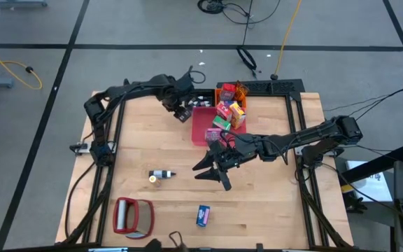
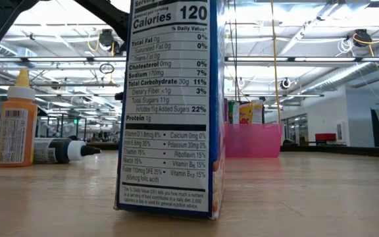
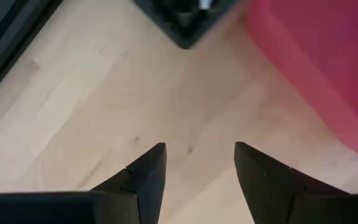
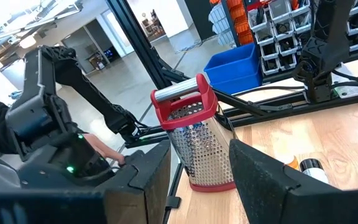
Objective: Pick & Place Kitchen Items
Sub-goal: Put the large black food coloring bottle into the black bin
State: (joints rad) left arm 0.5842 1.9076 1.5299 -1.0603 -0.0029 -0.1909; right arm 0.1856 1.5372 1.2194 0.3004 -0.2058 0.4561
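Wooden counter (image 1: pixel 257 210) carried a pink tray (image 1: pixel 203 126) at the far side, cartons (image 1: pixel 229 112) stacked in it. Grater (image 1: pixel 133 215) lay near front-left, blue packet (image 1: pixel 202 215) front-centre, small bottles (image 1: pixel 161 175) left of centre. Left end effector (image 1: pixel 182 114) hovered just beside the tray, released, empty. Right end effector (image 1: pixel 212 169) hung mid-counter, parted, gripping nothing.

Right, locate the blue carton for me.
High view: the blue carton stands alone near the table's front edge, right of the red-framed grater.
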